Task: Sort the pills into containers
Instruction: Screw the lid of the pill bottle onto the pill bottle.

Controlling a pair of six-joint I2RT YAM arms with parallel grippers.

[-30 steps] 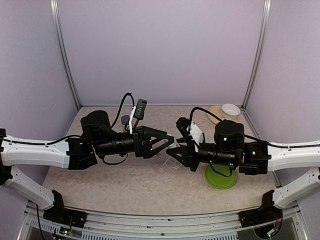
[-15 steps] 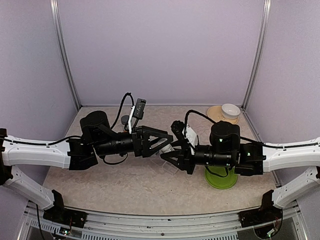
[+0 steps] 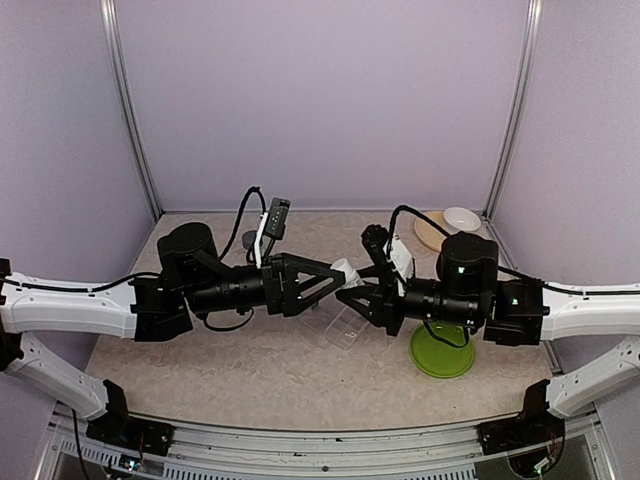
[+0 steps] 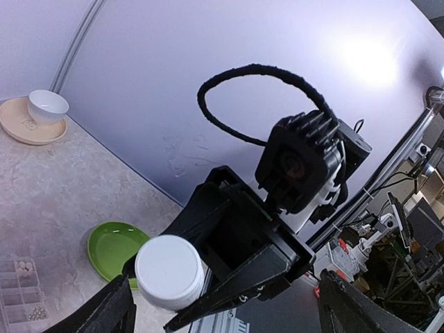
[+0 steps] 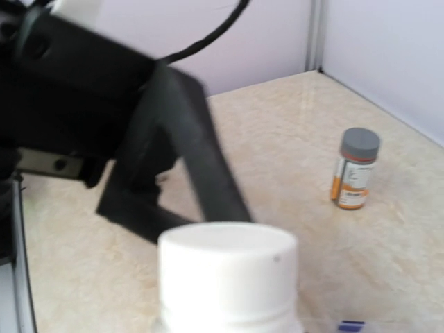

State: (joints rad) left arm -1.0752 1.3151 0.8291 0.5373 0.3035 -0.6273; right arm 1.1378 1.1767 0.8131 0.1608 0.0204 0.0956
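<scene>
Far to the left of the pill box (image 3: 336, 328) and behind it, a small orange bottle with a grey cap (image 5: 354, 168) stands upright on the table (image 3: 220, 360), well apart from everything else. The left claw (image 3: 340, 283) comes in from the left and hangs in the air above the pill box, lying level with its jaws spread wide. A white-capped bottle (image 4: 170, 272) sits right at the tips of those jaws, cap toward the left claw. I cannot tell whether the left claw's fingers (image 4: 104, 312) touch it.

The pill box itself lies flat on the table, clear plastic, under the spot where the two claws meet and a little toward the near edge. In the left wrist view a few small pale pills (image 4: 25, 266) lie in one of its compartments, and some tinier ones in another compartment nearer the camera.

The right claw (image 3: 356, 285) reaches in from the right, also above the pill box, and pinches the white-capped bottle between its black fingers. To the right of the pill box, near it, a round green plate (image 3: 442, 355) rests on the table, partly under the right arm. Further right and toward the back wall, a white bowl (image 3: 460, 218) sits on a tan saucer (image 3: 428, 232) in the corner.
</scene>
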